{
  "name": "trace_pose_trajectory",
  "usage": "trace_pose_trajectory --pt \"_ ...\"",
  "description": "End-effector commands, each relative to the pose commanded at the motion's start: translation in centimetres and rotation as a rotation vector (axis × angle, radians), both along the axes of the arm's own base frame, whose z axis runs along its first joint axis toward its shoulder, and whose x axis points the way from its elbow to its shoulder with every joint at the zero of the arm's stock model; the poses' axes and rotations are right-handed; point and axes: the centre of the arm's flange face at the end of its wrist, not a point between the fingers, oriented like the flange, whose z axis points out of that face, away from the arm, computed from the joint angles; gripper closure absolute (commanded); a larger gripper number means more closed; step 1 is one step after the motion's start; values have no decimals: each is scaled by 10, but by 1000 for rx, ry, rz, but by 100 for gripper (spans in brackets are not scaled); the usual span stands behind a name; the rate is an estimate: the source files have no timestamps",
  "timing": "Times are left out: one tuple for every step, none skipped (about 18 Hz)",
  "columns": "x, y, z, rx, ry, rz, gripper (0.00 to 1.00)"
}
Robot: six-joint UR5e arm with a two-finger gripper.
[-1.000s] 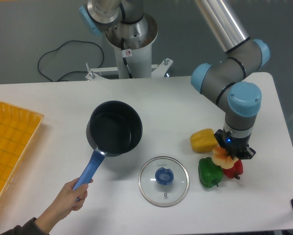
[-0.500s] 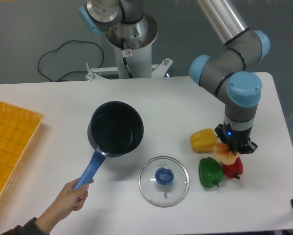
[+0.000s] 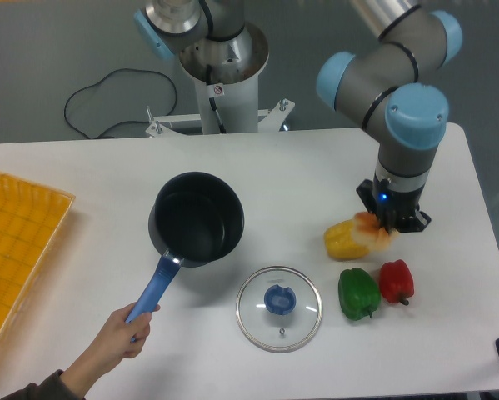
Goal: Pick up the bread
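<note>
The bread [image 3: 374,231] is a small lumpy orange and pale peach object. It hangs from my gripper [image 3: 379,230], lifted off the table, just right of and above the yellow pepper [image 3: 344,239]. The gripper is shut on it and points straight down; its fingers are mostly hidden behind the bread and the black wrist housing.
A red pepper [image 3: 396,281] and a green pepper [image 3: 358,292] lie below the gripper. A glass lid [image 3: 280,307] lies at the front centre. A black pot [image 3: 197,219] is held by a person's hand [image 3: 116,335] on its blue handle. A yellow tray [image 3: 16,242] sits at the left.
My gripper has risen with the bread, lifting it from between the red and green peppers up to beside the yellow pepper. The pot and hand stayed still.
</note>
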Motion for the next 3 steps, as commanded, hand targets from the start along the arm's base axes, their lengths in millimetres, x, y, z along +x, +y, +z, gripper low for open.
trace_pose_trajectory --pt "-1 -1 4 1 3 2 100" --pt "-2 0 7 3 2 1 100" --pt "-2 0 7 2 1 1 100"
